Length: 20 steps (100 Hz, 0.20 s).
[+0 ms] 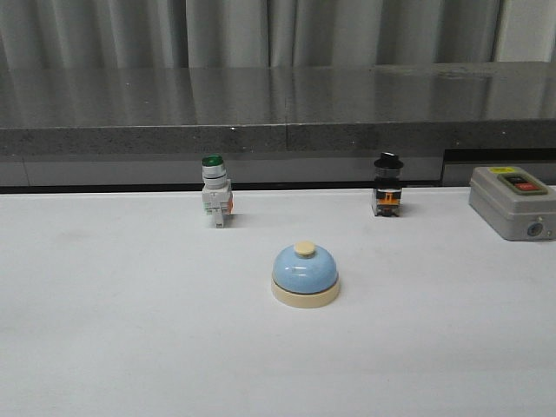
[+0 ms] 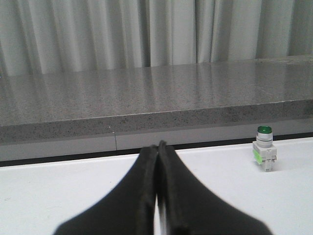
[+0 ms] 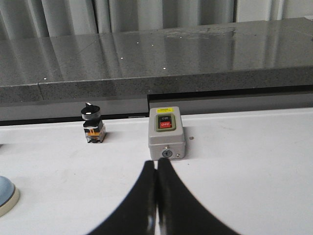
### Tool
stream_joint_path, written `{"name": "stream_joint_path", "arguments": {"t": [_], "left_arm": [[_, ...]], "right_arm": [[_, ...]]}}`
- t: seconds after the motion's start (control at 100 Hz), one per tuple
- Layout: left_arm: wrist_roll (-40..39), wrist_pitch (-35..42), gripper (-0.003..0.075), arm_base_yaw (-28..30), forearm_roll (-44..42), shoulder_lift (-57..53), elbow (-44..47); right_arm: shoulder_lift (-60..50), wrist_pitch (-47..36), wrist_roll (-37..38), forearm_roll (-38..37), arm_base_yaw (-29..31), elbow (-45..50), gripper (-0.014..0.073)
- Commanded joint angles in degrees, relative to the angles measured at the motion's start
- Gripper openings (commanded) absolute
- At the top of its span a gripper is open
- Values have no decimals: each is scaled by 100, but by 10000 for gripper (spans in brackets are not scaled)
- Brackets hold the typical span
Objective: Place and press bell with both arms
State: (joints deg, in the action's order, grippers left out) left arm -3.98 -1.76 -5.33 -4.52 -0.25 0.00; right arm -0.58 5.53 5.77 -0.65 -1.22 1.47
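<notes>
The light-blue bell (image 1: 305, 274) with cream base and cream button stands upright on the white table, near its middle. Neither arm shows in the front view. My left gripper (image 2: 157, 146) is shut and empty, held above the table; the bell is out of the left wrist view. My right gripper (image 3: 156, 164) is shut and empty, its tips pointing toward the grey box. The edge of the bell (image 3: 6, 193) shows in the right wrist view, well off to one side of the right gripper.
A green-capped white switch (image 1: 215, 191) stands back left and shows in the left wrist view (image 2: 264, 154). A black-knobbed switch (image 1: 387, 185) stands back right. A grey box with red and dark buttons (image 1: 512, 201) sits far right. A grey stone ledge (image 1: 278, 113) runs behind the table.
</notes>
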Motion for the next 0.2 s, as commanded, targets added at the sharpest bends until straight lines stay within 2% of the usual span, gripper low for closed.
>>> {"name": "stream_joint_path", "arguments": {"t": [0.0,0.19], "left_arm": [[-42,494,-20,-14,-2,-172,245],[-42,494,-20,-14,-2,-172,245]], "right_arm": [[-110,-496,5,-67,8,-77,-60],[-110,-496,5,-67,8,-77,-60]]}}
